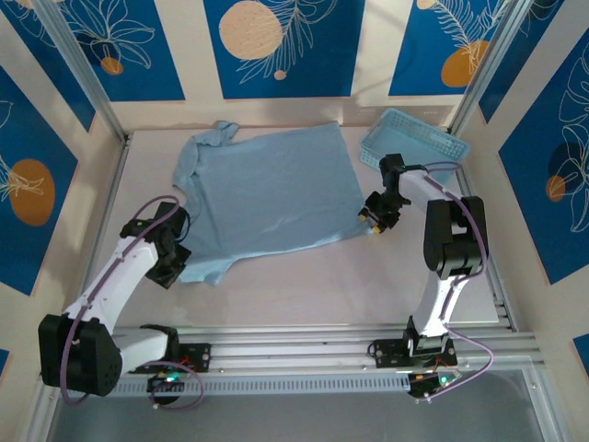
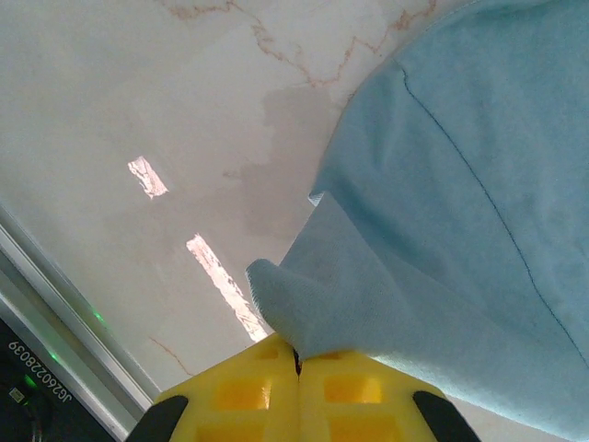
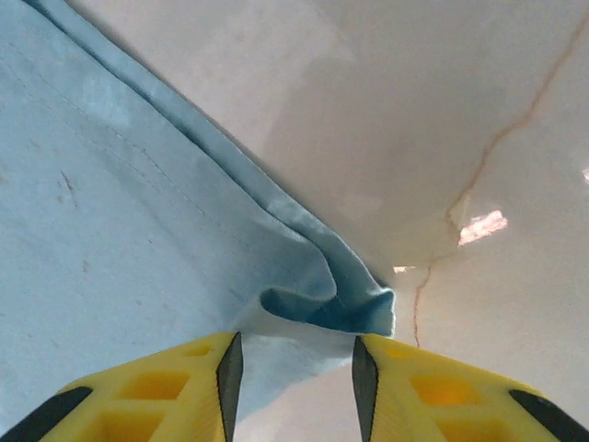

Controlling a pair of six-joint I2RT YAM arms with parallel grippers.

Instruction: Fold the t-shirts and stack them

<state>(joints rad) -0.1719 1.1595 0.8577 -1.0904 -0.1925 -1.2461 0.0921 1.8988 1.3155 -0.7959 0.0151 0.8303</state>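
Table (image 1: pixel 304 276) has one light blue t-shirt (image 1: pixel 271 198) spread out on it, mostly flat and plain side up. The collar end points to the far left and the straight hem runs along the right side. There are a few soft wrinkles through the middle and the collar area is a bit bunched.

Left gripper (image 1: pixel 170 249) is down at the near-left corner of the t-shirt, which looks like a sleeve to me. From the left wrist view its yellow fingers (image 2: pixel 239 396) are pressed tight together with a fold of blue cloth (image 2: pixel 460 184) pinched right in the seam between them, so it's clamped on the fabric. The pinched bit rises off the marble-look tabletop (image 2: pixel 138 92) into a little peak.

Right gripper (image 1: pixel 375 216) is over at the near-right corner, right at the hem. In the right wrist view its jaws are standing apart (image 3: pixel 294 368), one yellow finger (image 3: pixel 166 387) over the cloth (image 3: pixel 138 230) and the other over bare table (image 3: pixel 460 138). The hem corner is curled up in a small crumpled roll (image 3: pixel 340 308) just ahead of the gap. Some fabric sits between the fingers, but nothing is squeezing it, so I'd call that one released.

A light blue plastic lattice basket (image 1: pixel 414 147) sits in the far right corner, near the t-shirt's far-right corner but not touching it. Blue panels with white leaf drawings and orange circles (image 1: pixel 276 41) surround the whole setup.
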